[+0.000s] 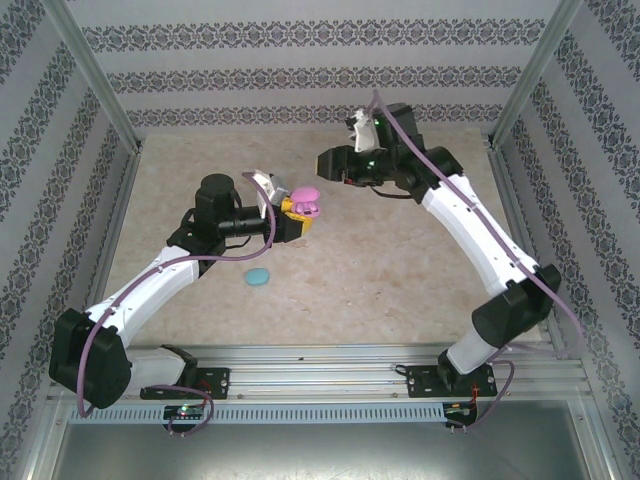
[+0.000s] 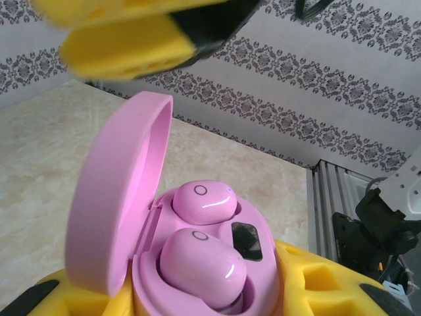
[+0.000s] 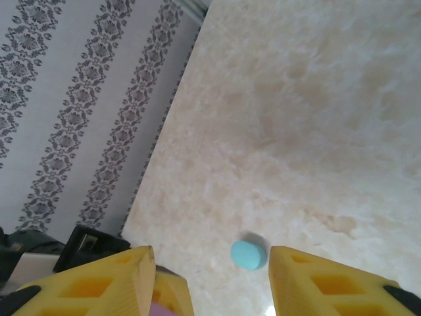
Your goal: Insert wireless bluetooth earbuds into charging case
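My left gripper (image 2: 197, 299) is shut on a pink charging case (image 2: 263, 263) and holds it above the table (image 1: 305, 205). The case's lid (image 2: 118, 197) stands open to the back. Two pink earbuds lie in its wells, one at the right (image 2: 204, 201) and one at the left (image 2: 197, 263), whose rounded top bulges above the rim. My right gripper (image 3: 210, 276) is open with nothing between its yellow fingers (image 3: 316, 283). It hovers just above and beyond the case (image 1: 325, 168), and its blurred fingers (image 2: 118, 46) hang over the lid.
A closed cyan oval case (image 1: 258, 277) lies on the beige table, seen far below between the right fingers (image 3: 248, 254). Patterned walls enclose the table on three sides. A metal rail (image 1: 320, 365) runs along the near edge.
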`<state>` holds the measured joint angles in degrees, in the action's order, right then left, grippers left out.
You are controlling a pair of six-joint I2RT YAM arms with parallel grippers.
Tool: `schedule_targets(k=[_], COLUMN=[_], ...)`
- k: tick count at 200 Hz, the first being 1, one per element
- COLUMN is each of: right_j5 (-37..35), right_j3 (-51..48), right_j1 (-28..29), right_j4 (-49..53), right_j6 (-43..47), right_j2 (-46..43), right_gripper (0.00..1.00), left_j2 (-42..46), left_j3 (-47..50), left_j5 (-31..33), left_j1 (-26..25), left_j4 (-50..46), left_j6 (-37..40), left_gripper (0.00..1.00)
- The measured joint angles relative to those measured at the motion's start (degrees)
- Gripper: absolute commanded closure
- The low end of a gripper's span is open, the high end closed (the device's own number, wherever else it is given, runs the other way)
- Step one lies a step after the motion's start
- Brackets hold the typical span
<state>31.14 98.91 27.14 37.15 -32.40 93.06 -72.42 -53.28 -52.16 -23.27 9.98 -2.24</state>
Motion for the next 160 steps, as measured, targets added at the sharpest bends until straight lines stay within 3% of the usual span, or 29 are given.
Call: schedule_targets(k=[30, 88, 160], right_j5=[2.49, 5.14, 7.69], right_j3=[-0.66, -8.28, -16.68], right_j1=[0.0, 0.0, -0.02], right_j4=[-0.76, -5.01, -17.11], right_j6=[-1.95, -5.51, -15.02], right_j2=[1.66, -2.97, -5.81], right_gripper=[0.48, 0.46, 0.48], left_j2=[-1.2, -4.31, -6.86], left_j3=[-1.46, -2.54, -3.15], left_j5=[-0.11, 0.15, 0.57], left_j1=[0.0, 0.0, -0.02], left_j4=[1.64, 6.6, 10.01], left_j6=[-2.14, -7.82, -13.31], left_gripper=[0.85, 0.85, 0.85])
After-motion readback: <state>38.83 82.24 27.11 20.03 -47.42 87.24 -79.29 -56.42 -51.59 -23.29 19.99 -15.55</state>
